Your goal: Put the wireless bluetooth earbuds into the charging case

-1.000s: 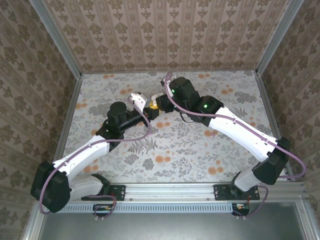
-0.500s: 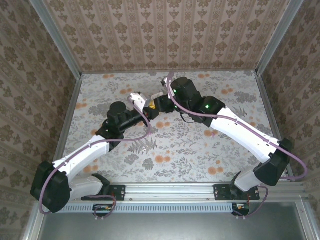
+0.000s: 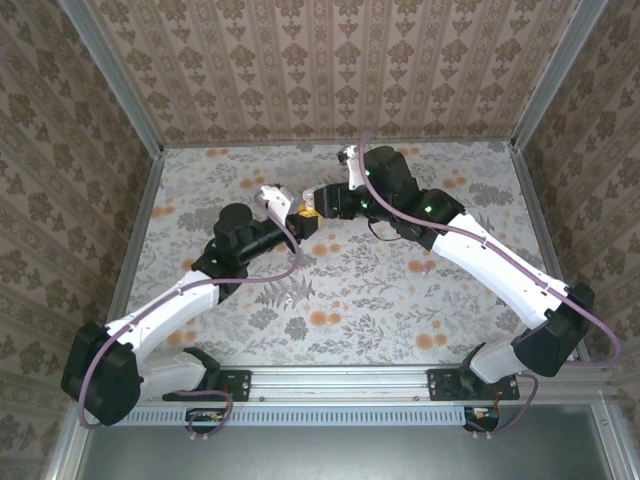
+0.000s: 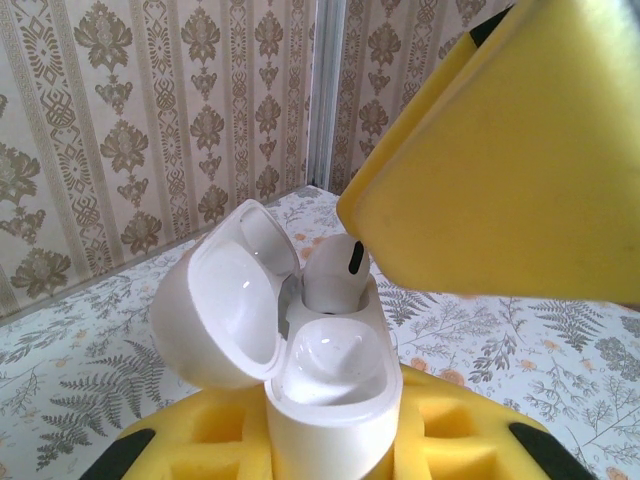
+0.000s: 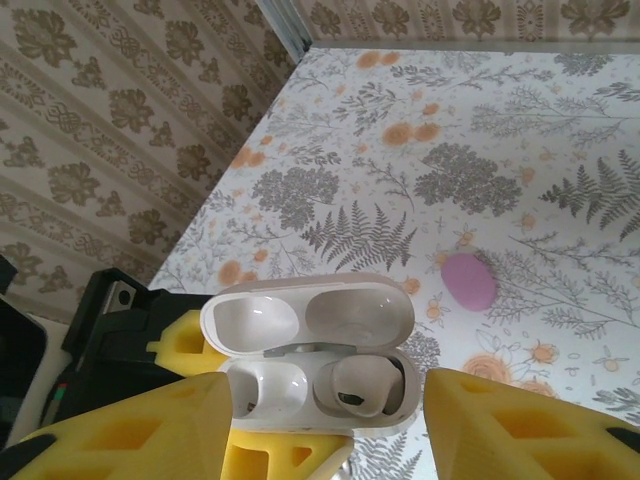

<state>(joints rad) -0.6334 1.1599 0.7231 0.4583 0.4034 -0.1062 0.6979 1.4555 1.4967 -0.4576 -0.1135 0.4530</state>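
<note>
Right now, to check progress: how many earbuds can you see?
1: an earbud seated in one socket of the open charging case; the socket beside it is empty. The second may be hidden; a small pink oval on the table could be it, but I cannot tell.

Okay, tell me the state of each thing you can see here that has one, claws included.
charging case: lid open
earbud: seated in one socket
other socket: empty
left claw: shut on the charging case
right claw: open, fingers wide apart
pink oval piece: lying loose on the table
</note>
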